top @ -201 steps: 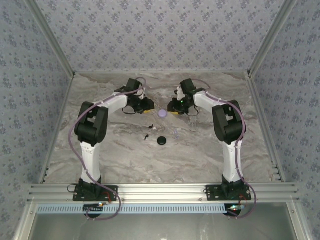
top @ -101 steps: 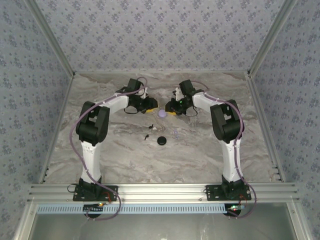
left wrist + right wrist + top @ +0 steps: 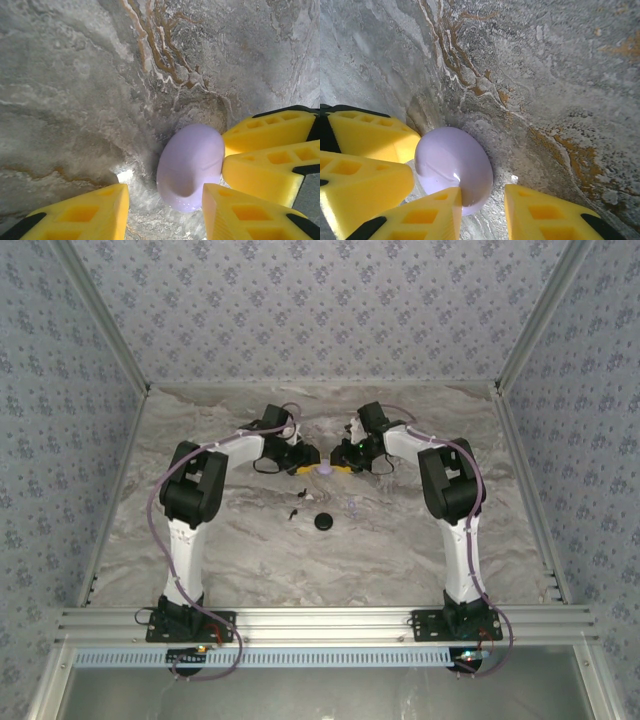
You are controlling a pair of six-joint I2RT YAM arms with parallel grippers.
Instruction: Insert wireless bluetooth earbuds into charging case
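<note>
Top external view: both arms reach out over the marbled surface [image 3: 200,540] and meet at the lilac disc [image 3: 325,468]. The left gripper [image 3: 306,462] is just left of the disc, and the right gripper [image 3: 344,459] is just right of it. The charging case [image 3: 323,522] sits well apart from the disc, on its near side toward the arm bases. The first earbud [image 3: 300,492] lies between disc and case, a little to the left. The second earbud [image 3: 293,512] is nearer the case, just left of it. Both lie loose on the surface.

Left wrist view: the left gripper [image 3: 165,210] has its jaws spread. The disc [image 3: 190,165] lies partly between them, close against the right-hand finger, with bare surface showing on its other side. The right gripper's yellow fingers [image 3: 270,132] press in against the disc's far right edge.

Right wrist view: the right gripper [image 3: 482,212] also has its jaws apart, with bare surface between them. The disc [image 3: 452,167] sits partly behind its left-hand finger, partly between the two. The left gripper's fingers [image 3: 365,142] crowd the disc's left side.
</note>
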